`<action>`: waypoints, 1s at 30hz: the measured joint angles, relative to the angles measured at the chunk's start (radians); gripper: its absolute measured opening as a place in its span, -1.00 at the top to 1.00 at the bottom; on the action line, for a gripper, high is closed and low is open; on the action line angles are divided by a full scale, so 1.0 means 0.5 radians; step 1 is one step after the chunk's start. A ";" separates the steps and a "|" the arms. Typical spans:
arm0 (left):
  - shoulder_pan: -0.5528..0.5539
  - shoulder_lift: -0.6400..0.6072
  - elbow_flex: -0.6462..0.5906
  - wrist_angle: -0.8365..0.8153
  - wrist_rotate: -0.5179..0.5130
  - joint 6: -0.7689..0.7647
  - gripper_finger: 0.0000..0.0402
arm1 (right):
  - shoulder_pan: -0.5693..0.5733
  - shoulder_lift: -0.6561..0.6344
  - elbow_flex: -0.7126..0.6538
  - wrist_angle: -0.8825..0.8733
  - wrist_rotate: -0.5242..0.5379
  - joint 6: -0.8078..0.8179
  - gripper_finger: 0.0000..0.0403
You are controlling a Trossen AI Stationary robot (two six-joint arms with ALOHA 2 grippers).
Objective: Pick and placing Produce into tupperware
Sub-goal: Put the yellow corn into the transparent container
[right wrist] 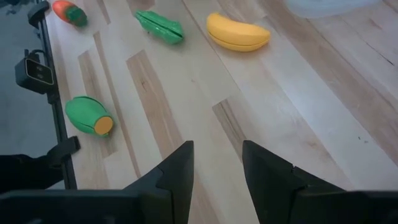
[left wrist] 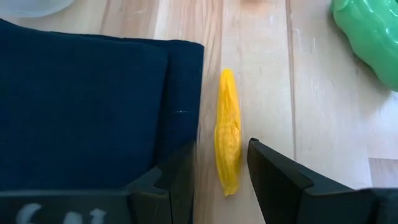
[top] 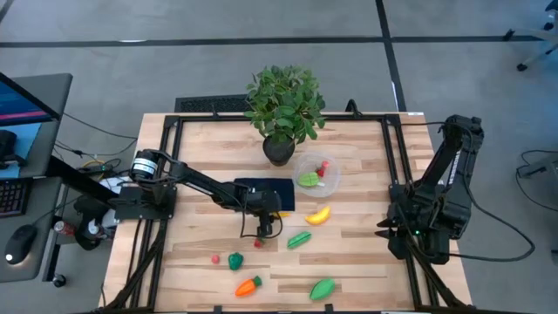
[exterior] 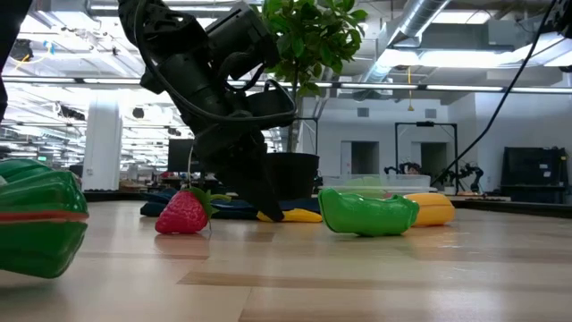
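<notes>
Yellow piece (left wrist: 227, 132) lengthwise between left gripper (left wrist: 219, 167) fingers (apart).

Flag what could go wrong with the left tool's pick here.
Left tool straddles a thin yellow piece lying flat beside the dark blue cloth. One finger could snag the cloth edge. The flat piece may slip out as the fingers close. The strawberry sits close and could get knocked away.
</notes>
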 joint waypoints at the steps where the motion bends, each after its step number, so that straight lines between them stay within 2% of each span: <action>1: 0.000 0.000 0.000 0.000 -0.003 0.000 0.31 | 0.000 0.000 0.000 0.000 0.000 0.000 0.36; 7: 0.000 0.000 -0.001 0.000 -0.005 -0.003 0.32 | 0.001 0.000 0.000 0.000 0.000 0.001 0.37; 18: 0.002 0.001 -0.002 0.000 0.053 -0.002 0.68 | 0.000 0.000 0.000 -0.001 0.000 0.001 0.37; 30: 0.001 0.004 -0.005 0.071 0.075 -0.006 0.84 | 0.001 0.000 0.000 -0.001 0.000 0.001 0.38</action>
